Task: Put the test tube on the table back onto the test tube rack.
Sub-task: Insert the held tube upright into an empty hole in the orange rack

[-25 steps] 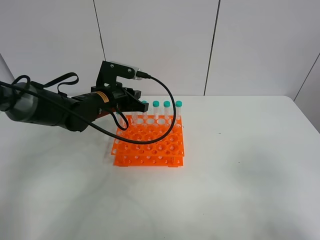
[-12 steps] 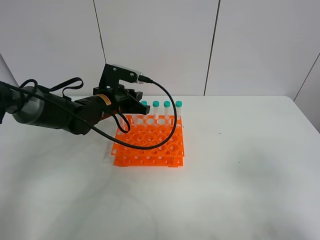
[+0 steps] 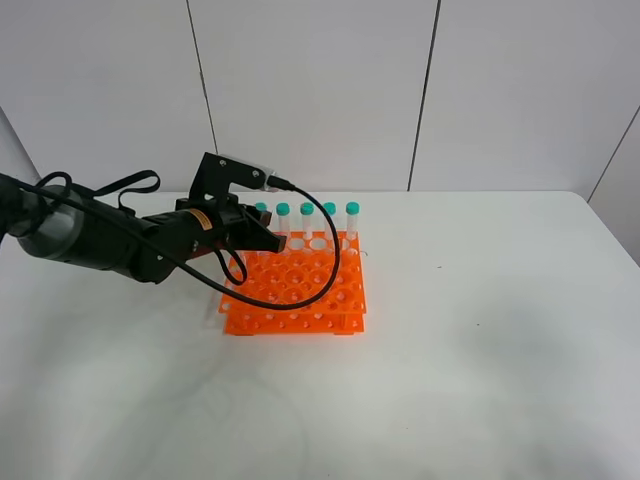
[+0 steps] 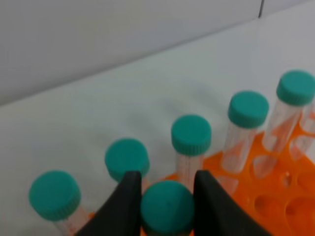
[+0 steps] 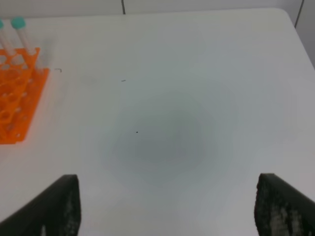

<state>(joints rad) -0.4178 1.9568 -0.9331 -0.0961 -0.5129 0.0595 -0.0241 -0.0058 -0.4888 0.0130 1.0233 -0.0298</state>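
My left gripper hangs over the back left part of the orange test tube rack. In the left wrist view its fingers are shut on the teal cap of a test tube, held upright just in front of the back row. The tube's lower part is hidden, so I cannot tell if it sits in a hole. Several identical teal-capped tubes stand in the rack's back row. My right gripper is open and empty above the bare white table, far from the rack.
The left arm's black cable loops over the rack's middle. The white table stretches to the right and front of the rack. A white panelled wall stands behind the table's far edge.
My left gripper has come down and slightly left over the rack's back left. The rack has shifted a little to the left, and one more cap shows in the back row.
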